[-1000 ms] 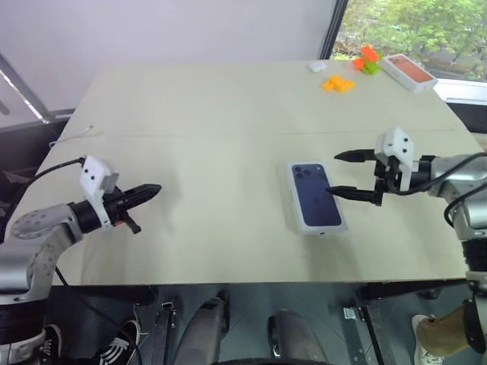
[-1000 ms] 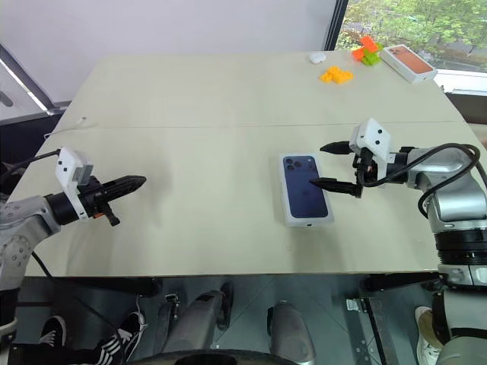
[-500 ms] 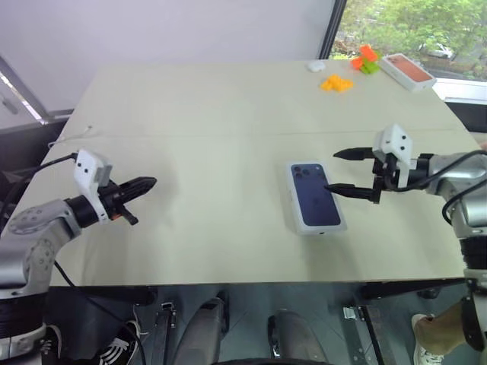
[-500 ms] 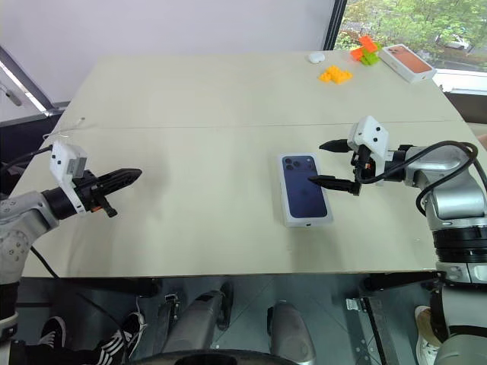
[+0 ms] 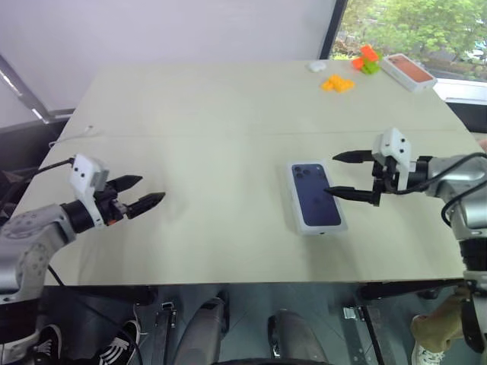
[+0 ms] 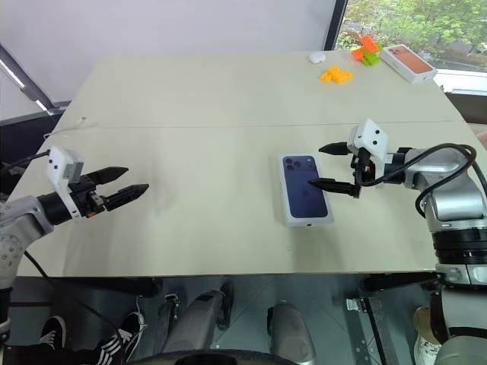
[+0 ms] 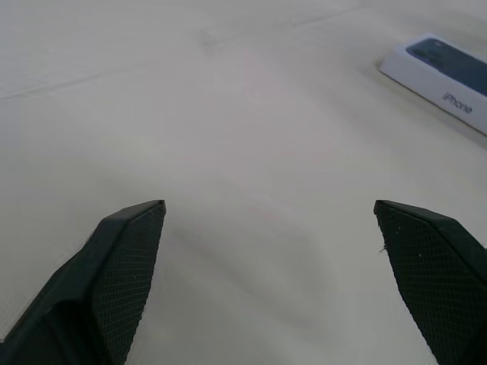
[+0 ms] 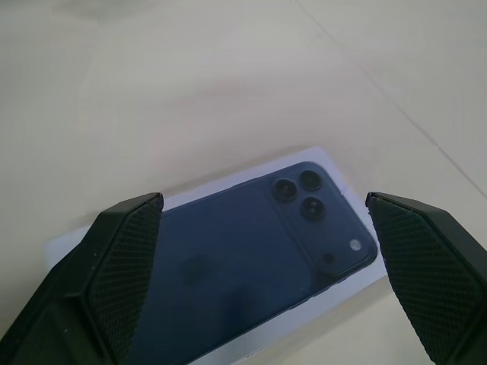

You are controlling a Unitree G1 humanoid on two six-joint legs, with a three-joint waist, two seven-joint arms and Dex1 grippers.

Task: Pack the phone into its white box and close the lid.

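Your white box (image 5: 317, 199) lies closed on the worktop (image 5: 221, 114), lid (image 6: 303, 185) seated, so packing looks finished. Right gripper (image 5: 346, 174) hovers beside it, jaws released; left gripper (image 5: 142, 193) well apart, jaws released, empty. Next: withdraw both arms clear.

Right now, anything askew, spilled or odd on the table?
Nothing stands out. The white phone box lies flat with its lid on, squarely seated. Both the left gripper and the right gripper are open and empty. Orange blocks and another box sit at the far edge.
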